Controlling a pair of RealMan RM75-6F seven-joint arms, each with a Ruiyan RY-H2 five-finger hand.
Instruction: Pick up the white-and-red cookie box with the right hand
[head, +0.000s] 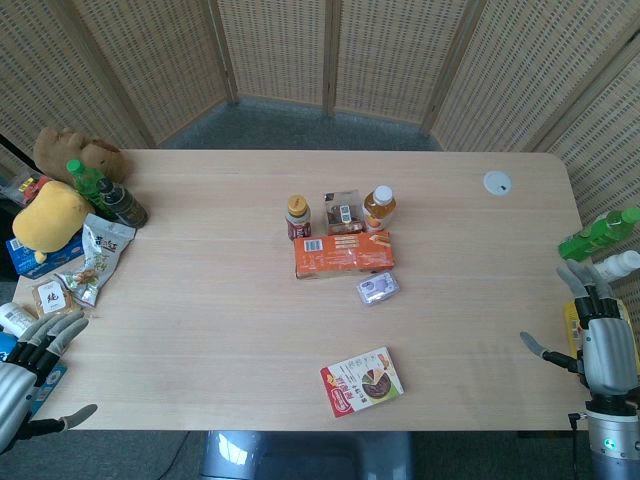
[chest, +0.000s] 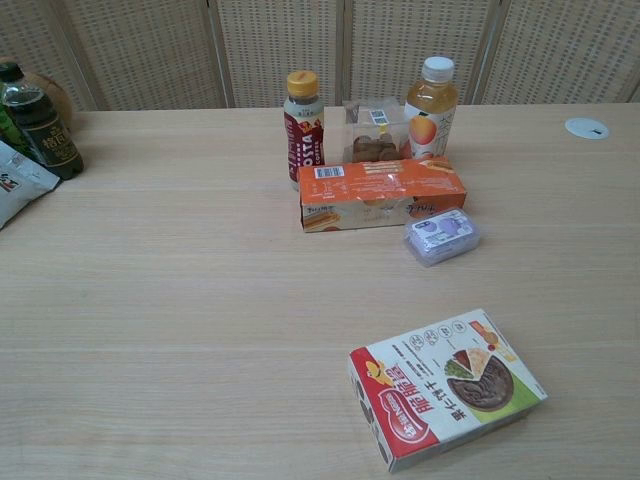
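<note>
A pale wooden table (head: 200, 330) fills the head view, backed by woven rattan screens (head: 280, 50). At the table's centre lies an orange snack box (head: 343, 254), flat and lengthwise. Behind it, toward 12 o'clock, stand three items in a row: a red-labelled drink bottle with a yellow cap (chest: 304, 127), a clear plastic box of brown cookies (chest: 373, 133), and an orange juice bottle with a white cap (chest: 428, 108).

The white-and-red cookie box (head: 362, 381) lies flat near the table's front edge, at 6 o'clock from the orange snack box and well apart from it, untouched by either hand. A small clear packet with purple print (head: 378, 288) sits just beside the orange box's front right corner.

The right hand (head: 598, 335) hangs at the table's 4 o'clock edge, fingers spread and holding nothing, well apart from the cookie box. The left hand (head: 30, 365) rests off the 8 o'clock corner, fingers likewise apart and empty.

At 10 o'clock cluster a yellow plush toy (head: 50, 215), a brown plush toy (head: 75, 152), a dark bottle (head: 122, 205), a green bottle (head: 85, 180) and a printed snack bag (head: 98, 258). A small white disc (head: 497, 182) lies at 2 o'clock. Off the right edge lie a green bottle (head: 598, 234) and a white bottle (head: 615, 266).
</note>
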